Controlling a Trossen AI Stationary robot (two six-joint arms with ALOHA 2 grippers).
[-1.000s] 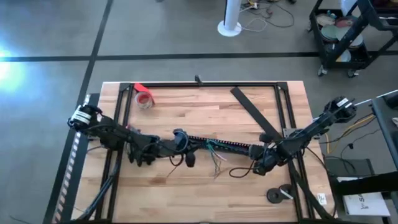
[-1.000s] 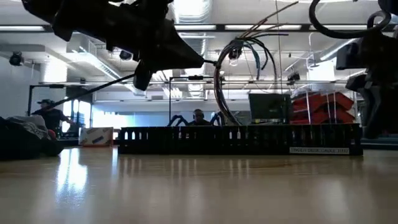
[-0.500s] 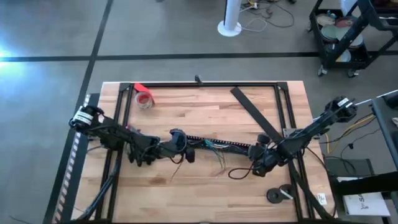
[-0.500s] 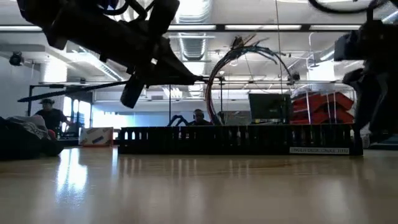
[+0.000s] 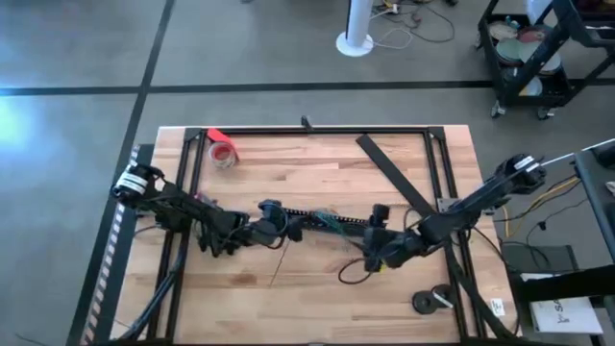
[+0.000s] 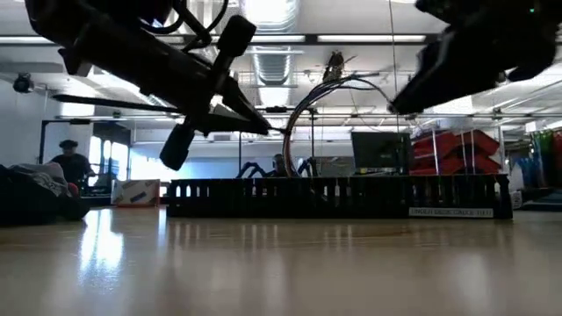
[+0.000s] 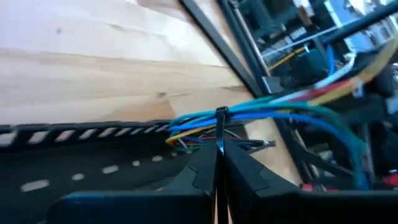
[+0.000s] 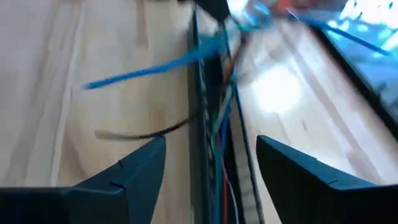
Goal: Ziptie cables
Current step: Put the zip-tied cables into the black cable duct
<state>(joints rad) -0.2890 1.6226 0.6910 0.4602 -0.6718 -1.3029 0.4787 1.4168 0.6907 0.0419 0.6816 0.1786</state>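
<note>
- Several thin wires, blue, green, yellow and red, make up the cables (image 7: 292, 112), which are seen drawn together into one bundle in the left wrist view and arched up off the table (image 5: 317, 279) in the low view.
- One very thin dark strip, the ziptie (image 7: 220, 127), is seen wrapped round the bundle at a single point, with its tail running straight down between the fingers.
- Held above the middle of the table, the left gripper (image 7: 219, 177) is closed on the ziptie tail, its two fingers pressed nearly together.
- Loose ends of the cables are spread just beside a long black perforated strip (image 5: 332, 221) lying across the table's middle.
- Placed near the cables from the other side, the right gripper (image 8: 208, 155) is shown with its fingers spread wide apart and nothing between them; wires and the perforated strip lie below the gap.
- One roll of red tape (image 5: 223, 152) is seen at the table's far left corner, well apart from the work.
</note>
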